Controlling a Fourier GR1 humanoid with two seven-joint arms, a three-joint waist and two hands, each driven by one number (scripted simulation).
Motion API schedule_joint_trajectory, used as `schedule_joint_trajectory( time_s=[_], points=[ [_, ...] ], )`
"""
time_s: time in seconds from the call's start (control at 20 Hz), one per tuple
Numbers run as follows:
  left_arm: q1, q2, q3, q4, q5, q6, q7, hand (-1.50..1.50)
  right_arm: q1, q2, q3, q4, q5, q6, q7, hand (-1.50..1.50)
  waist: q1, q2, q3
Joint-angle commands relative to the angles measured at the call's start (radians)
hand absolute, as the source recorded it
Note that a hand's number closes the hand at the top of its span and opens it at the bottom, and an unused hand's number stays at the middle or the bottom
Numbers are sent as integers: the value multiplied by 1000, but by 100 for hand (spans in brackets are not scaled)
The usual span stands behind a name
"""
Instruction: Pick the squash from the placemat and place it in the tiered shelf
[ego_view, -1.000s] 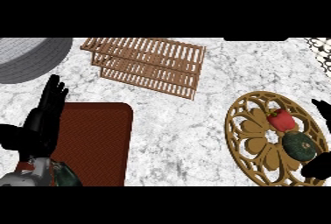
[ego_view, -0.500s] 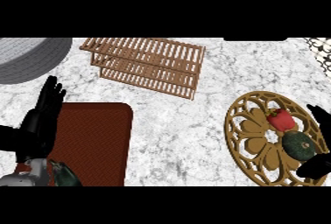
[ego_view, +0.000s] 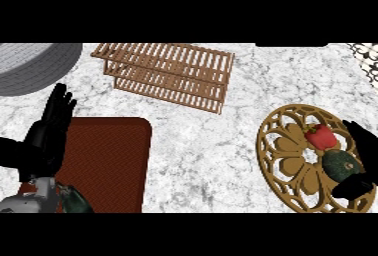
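Reaching: our right hand (ego_view: 356, 165) sits at the near right, fingers curving by the squash (ego_view: 341, 165); closed or not, we can't tell.
Squash: dark green, on gold placemat (ego_view: 284, 155), near right, w/ red pepper (ego_view: 321, 137) touching.
Handling: prob. heavy, hard, smooth; take round its middle.
Shelf (ego_view: 170, 72): far, centre.
Left hand (ego_view: 46, 132): open, resting near left, over red mat (ego_view: 103, 162).
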Motion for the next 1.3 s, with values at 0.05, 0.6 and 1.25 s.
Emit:
schedule_joint_trajectory(
  time_s=[0.05,0.6,1.25],
  points=[
    [12,5,39,-24,-5,-30,20,0,-13,102,2,95,72,-35,-54,-150,2,0,0],
    [-8,-30,50,30,-36,-49,-11,0,-6,48,-3,224,231,-65,-254,150,1,2,0],
    [-73,-71,-44,13,-50,-62,12,0,-341,627,507,131,340,-134,534,150,126,14,-1]
  ],
)
